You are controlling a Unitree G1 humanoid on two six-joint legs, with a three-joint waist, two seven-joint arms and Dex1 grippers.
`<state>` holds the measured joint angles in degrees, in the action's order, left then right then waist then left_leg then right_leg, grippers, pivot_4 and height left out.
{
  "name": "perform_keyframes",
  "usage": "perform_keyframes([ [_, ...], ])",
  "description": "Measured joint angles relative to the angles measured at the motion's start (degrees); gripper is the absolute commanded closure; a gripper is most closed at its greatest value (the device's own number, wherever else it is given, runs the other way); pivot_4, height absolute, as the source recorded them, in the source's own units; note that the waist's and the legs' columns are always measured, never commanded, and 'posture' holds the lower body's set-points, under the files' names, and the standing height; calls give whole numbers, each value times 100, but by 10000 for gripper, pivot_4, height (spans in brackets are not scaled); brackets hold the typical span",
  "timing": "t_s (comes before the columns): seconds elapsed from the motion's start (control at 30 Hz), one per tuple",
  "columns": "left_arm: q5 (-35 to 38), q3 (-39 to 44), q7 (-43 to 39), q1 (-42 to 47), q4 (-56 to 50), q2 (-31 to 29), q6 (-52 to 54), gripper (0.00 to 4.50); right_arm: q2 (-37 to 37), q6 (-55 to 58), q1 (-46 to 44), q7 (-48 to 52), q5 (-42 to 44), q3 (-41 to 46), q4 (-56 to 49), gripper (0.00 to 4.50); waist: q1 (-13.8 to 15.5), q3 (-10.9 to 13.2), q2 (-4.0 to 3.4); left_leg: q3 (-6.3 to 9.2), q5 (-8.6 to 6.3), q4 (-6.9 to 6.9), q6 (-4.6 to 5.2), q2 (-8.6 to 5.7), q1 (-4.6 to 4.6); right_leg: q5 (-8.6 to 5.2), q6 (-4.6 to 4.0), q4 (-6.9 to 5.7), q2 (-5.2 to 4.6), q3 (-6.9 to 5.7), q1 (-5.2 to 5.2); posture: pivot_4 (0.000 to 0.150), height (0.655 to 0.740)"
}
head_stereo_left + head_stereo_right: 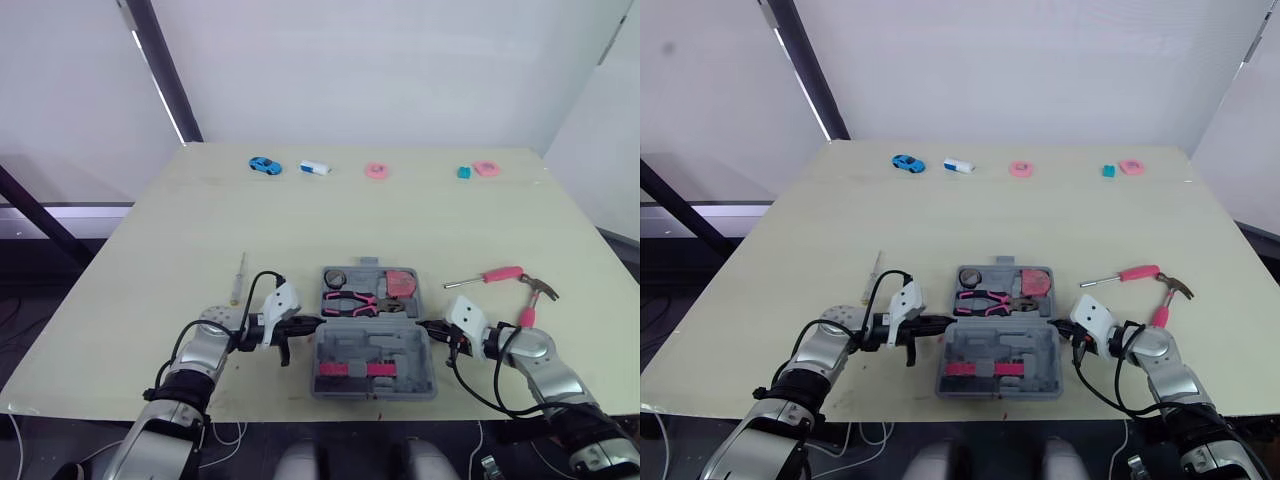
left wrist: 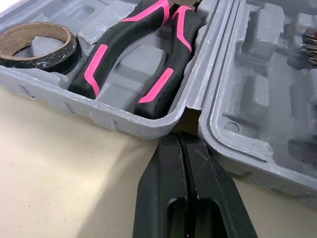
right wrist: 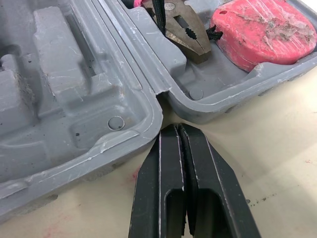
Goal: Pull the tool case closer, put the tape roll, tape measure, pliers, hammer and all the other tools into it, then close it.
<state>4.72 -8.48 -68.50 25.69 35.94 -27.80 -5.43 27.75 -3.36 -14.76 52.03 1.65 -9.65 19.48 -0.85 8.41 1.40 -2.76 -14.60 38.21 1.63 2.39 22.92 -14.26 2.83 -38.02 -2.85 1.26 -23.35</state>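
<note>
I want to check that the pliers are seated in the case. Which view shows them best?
The left wrist view: it shows the pliers close up, their black-and-pink handles lying in a moulded recess of the tool case. The right wrist view catches their metal nose beside the pink tape measure. The eye views show them whole but small.

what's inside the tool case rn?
Far half of the tool case: tape roll, pliers, pink tape measure. Near half: moulded slots, something pink, can't identify. Whatever lies under the pliers is covered.

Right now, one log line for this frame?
tool case open; pliers, tape roll, tape measure inside; hammer outside; jaws shut beside case
</note>
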Motion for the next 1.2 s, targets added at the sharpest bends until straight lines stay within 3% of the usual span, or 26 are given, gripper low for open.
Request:
perform_keyframes([
  [1.2, 8, 9, 14, -14, 0, -111, -32, 45000, -118, -347, -3, -245, -64, 62, 205, 44158, -9, 0, 0, 1, 0, 0, 0, 0, -1, 0, 0, -1, 0, 1, 0, 1500, 7400],
])
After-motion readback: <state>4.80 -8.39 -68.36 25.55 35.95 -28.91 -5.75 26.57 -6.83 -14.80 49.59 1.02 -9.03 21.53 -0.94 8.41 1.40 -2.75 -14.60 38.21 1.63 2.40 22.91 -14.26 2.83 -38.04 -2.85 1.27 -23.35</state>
